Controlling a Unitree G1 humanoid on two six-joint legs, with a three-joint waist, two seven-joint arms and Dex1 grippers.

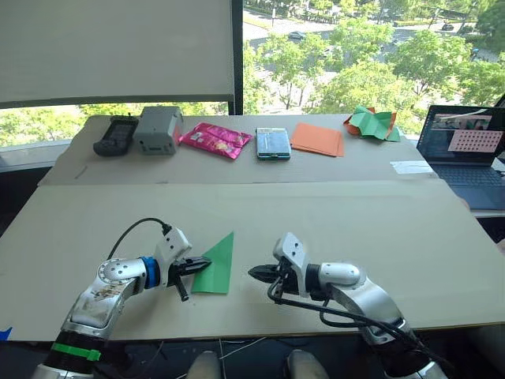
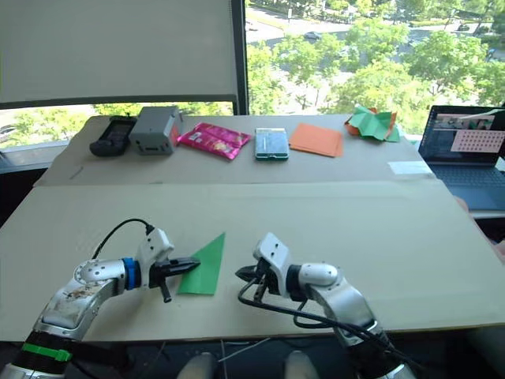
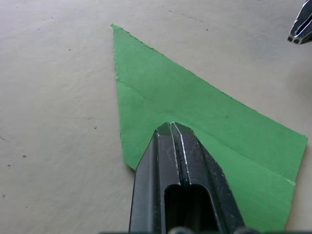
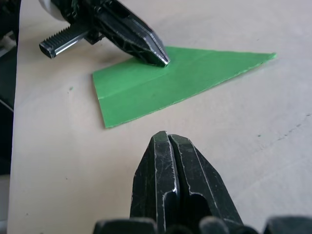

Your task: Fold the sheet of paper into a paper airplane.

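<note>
The sheet of paper (image 1: 218,266) lies flat on the tan table as a bright green pointed wedge with a lengthwise crease (image 4: 161,83). Its tip points away from me. My left gripper (image 1: 203,261) is shut, and its tip rests on top of the paper's left edge (image 3: 170,126), pinning it without holding it between the fingers. My right gripper (image 1: 252,272) is also shut and holds nothing. It hovers a short way to the right of the paper (image 4: 167,134), apart from it and pointing toward it.
Along the far table stand a black device (image 1: 116,136), a grey box (image 1: 158,129), a pink packet (image 1: 215,140), a small teal case (image 1: 273,144), flat orange sheets (image 1: 317,139) and a crumpled green-and-orange heap (image 1: 372,123). A laptop (image 1: 465,154) sits at the right.
</note>
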